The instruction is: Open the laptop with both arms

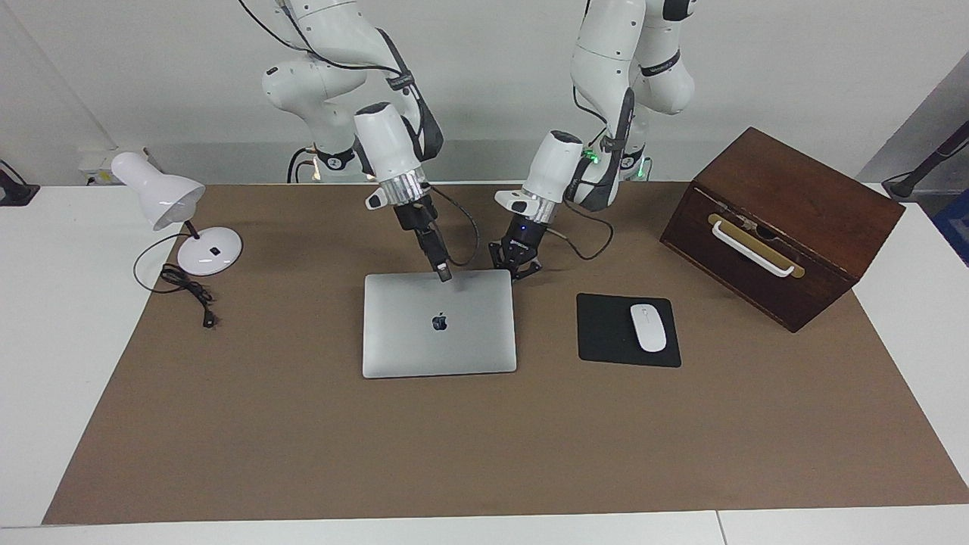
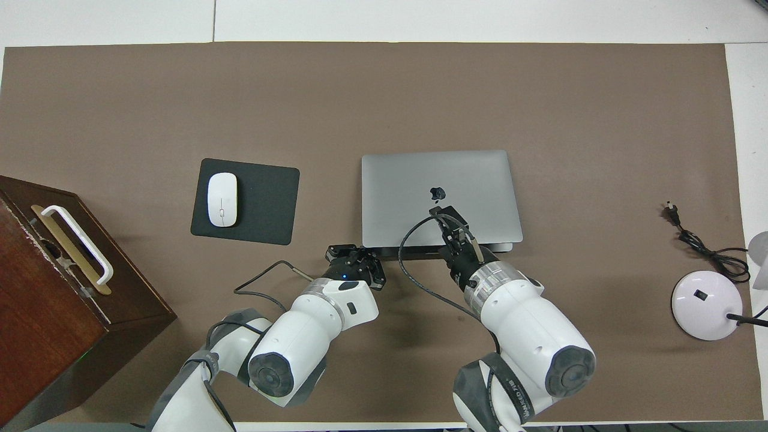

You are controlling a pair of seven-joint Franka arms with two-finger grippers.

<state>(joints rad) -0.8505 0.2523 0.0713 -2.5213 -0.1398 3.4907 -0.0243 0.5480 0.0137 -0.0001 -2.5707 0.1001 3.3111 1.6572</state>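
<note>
The silver-grey laptop [image 1: 439, 325] lies on the brown mat with its lid down or nearly down, apple logo showing; it also shows in the overhead view [image 2: 438, 192]. My right gripper [image 1: 443, 273] comes down at a slant, its tip on the middle of the lid's edge nearest the robots, fingers together; in the overhead view [image 2: 445, 215] it is over the lid just below the logo. My left gripper [image 1: 516, 266] is low and open beside the laptop's near corner toward the left arm's end of the table, and holds nothing; it also shows in the overhead view [image 2: 355, 264].
A black mouse pad [image 1: 606, 333] with a white mouse [image 1: 649, 327] lies beside the laptop toward the left arm's end. A dark wooden box [image 1: 780, 227] with a white handle stands past it. A white desk lamp [image 1: 174, 204] and its cable [image 1: 185, 291] are at the right arm's end.
</note>
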